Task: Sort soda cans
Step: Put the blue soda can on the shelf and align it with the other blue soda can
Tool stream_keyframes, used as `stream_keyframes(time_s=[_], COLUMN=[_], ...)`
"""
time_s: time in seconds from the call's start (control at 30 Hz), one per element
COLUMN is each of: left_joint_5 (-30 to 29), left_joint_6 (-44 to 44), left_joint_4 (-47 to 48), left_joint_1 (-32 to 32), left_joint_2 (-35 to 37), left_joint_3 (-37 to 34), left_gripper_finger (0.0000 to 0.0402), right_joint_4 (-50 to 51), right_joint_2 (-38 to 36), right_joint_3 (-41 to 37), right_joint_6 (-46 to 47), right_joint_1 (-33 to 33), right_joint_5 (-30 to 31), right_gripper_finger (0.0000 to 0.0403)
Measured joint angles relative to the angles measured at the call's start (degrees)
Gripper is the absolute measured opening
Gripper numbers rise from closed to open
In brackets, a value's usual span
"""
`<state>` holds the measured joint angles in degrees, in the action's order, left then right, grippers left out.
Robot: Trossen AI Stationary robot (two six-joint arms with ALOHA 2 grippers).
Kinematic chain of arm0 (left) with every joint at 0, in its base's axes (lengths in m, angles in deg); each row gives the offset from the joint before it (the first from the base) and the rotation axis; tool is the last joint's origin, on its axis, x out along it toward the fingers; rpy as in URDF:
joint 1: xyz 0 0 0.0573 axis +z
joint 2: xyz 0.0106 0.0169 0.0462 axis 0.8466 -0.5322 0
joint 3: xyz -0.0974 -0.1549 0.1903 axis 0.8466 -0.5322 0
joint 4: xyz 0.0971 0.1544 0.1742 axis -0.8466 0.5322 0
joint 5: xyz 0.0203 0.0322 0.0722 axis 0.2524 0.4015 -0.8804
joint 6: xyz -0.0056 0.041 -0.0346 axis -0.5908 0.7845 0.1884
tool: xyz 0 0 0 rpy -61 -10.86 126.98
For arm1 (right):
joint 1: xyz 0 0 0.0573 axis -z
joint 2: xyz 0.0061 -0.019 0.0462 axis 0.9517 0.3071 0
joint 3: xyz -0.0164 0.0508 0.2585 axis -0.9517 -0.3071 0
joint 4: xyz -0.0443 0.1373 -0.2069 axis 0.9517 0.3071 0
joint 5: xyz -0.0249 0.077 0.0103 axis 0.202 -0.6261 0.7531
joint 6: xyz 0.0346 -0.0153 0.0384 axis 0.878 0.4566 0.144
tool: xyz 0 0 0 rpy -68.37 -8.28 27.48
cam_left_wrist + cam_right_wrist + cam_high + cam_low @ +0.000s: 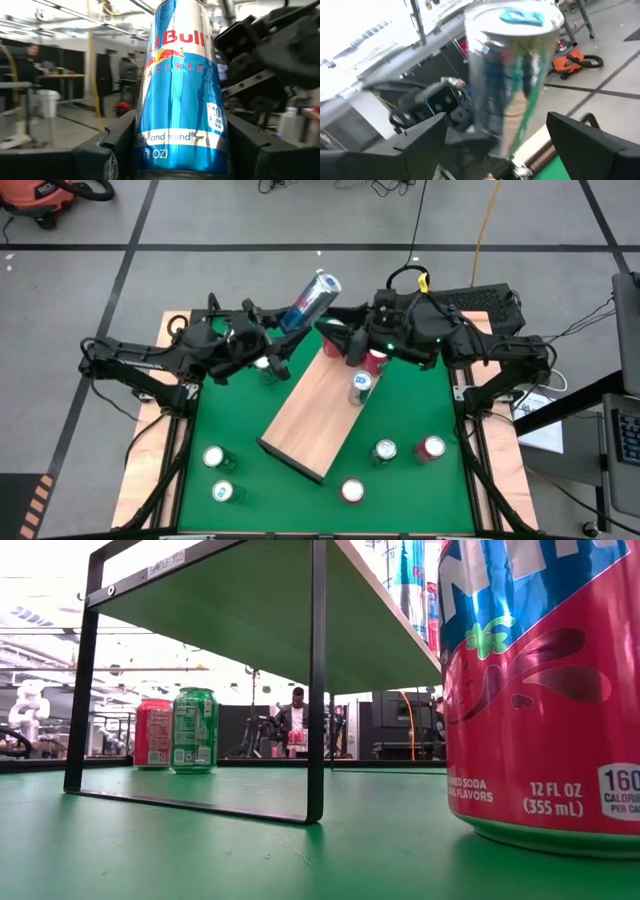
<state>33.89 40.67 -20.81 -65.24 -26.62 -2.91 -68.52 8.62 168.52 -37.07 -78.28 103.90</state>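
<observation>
Closest to the low camera stands a big red soda can with a blue top band (545,690), upright on the green counter (200,850). Behind it rises the light wooden board on its black metal frame (318,680), and beyond that a red can (152,732) and a green can (194,730) stand upright side by side. From above, the left pincer (275,330) holds a tall slim blue-and-silver can (310,300) by its lower end, tilted, lifted over the far edge of the counter; its fingers (107,150) clamp the can's base on both sides. The right pincer (345,335) sits just beside that can's upper end, its fingers (585,145) spread wide on either side of the can with gaps showing, not gripping. A silver-topped blue can (360,387) stands on the board, a red one (376,360) close by under the right arm. Five more cans stand upright near the front of the counter: two green ones (218,475) at the left, a red one (352,491) in the middle, a green (385,451) and a red (431,448) to the right.
</observation>
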Motion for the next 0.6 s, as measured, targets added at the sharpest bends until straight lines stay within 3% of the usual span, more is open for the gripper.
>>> stream_keyframes(time_s=[0.33, 0.6], left_joint_5=[-6.25, -9.58], left_joint_6=[2.37, 2.49], left_joint_4=[-1.10, -1.11], left_joint_1=[-2.27, -2.54], left_joint_2=[-1.35, -2.45], left_joint_3=[0.00, -0.04], left_gripper_finger=[0.0219, 0.0219], right_joint_4=[-3.96, -10.26], right_joint_2=[1.76, 4.19], right_joint_3=[0.02, 0.02], right_joint_6=[0.96, -3.86], right_joint_1=[3.95, 4.28], right_joint_5=[1.91, 2.04], right_gripper_finger=[0.0334, 0.0317])
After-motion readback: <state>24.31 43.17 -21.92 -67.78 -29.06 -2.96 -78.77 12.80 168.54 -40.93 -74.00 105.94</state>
